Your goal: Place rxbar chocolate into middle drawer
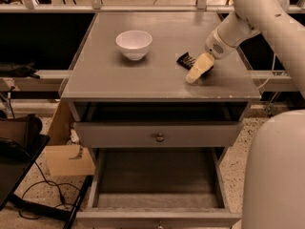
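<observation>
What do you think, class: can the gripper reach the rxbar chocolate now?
Probably yes. The gripper is right at the rxbar chocolate on the cabinet top, overlapping one end; nothing lies between them, and the white bowl sits well aside.

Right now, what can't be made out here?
Camera view:
- Small black-wrapped rxbar chocolate: its right end is hidden behind the cream gripper, which is low over the right side of the grey tabletop; the lettering is too small to read.
- Gripper's hold on the bar: cannot tell.
- Open grey wooden middle drawer: front panel cut off by the bottom edge.
</observation>
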Available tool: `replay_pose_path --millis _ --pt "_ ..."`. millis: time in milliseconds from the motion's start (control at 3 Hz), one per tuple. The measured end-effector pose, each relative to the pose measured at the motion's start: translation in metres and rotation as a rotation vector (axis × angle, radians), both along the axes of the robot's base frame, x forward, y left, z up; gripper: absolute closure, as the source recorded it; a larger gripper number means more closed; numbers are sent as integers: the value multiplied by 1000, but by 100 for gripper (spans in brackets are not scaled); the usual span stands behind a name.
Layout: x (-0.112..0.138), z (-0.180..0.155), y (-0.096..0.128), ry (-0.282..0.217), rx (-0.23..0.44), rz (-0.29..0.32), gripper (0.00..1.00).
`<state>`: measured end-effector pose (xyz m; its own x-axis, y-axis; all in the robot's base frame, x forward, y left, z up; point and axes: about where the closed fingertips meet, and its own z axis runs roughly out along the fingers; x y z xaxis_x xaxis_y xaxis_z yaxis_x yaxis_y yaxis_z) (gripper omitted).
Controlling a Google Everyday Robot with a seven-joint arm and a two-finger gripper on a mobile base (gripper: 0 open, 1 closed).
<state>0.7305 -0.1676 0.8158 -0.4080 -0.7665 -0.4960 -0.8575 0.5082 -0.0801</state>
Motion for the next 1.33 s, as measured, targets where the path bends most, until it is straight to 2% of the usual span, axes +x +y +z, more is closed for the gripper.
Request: replay_pose_path --millis 333,1333 --pt "1 -13 4 45 7 14 19" --pt "1 -4 4 45 7 14 89"
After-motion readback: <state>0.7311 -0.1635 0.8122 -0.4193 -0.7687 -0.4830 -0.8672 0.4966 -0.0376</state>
